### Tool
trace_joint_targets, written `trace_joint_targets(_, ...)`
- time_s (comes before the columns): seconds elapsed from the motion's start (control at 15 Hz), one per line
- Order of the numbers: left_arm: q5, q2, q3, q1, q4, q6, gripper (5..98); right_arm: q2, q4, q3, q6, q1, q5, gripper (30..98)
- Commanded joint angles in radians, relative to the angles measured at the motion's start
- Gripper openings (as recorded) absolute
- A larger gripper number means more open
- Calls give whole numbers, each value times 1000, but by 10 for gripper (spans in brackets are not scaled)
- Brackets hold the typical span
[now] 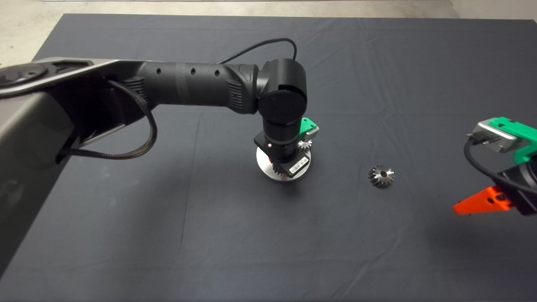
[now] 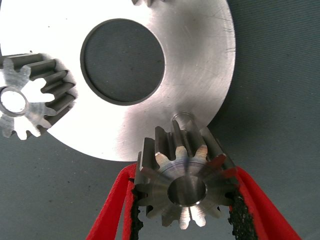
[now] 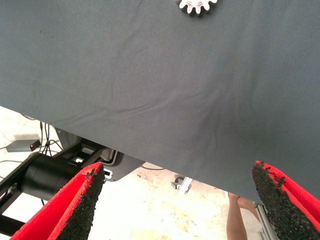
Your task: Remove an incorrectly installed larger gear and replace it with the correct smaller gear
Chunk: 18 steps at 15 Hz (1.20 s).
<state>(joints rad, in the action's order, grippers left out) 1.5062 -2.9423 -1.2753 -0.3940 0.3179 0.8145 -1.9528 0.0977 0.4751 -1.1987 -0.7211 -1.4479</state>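
Note:
My left gripper (image 2: 185, 172) is shut on the smaller gear (image 2: 182, 192), a silver spur gear with a round centre hole. It holds the gear over the rim of the round silver plate (image 2: 195, 60), just beside a short peg (image 2: 182, 116). In the head view the left arm's wrist (image 1: 283, 126) covers most of the plate (image 1: 262, 161). The larger gear (image 1: 381, 176), silver with slanted teeth, lies alone on the mat to the right of the plate. My right gripper (image 1: 499, 197) is open and empty at the right edge.
Two other small silver gears sit on the plate, one (image 2: 25, 102) at its side and one (image 1: 304, 144) by the green gripper body. The plate has a large round centre hole (image 2: 122, 60). The right wrist view shows a pale gear (image 3: 197, 5), the mat's edge, and a person's leg (image 3: 237, 220) on the floor.

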Motion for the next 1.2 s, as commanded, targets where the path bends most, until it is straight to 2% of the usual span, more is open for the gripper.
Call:
trace_joint_targets(0.0, -6, -5, 2, -28, -16, 3, 349, 2, 34, -1, -5, -23, 1, 781)
trace_joint_targets(1.13, -7, -13, -24, -17, -16, 14, 347, 2, 35, -1, -5, -23, 1, 781)
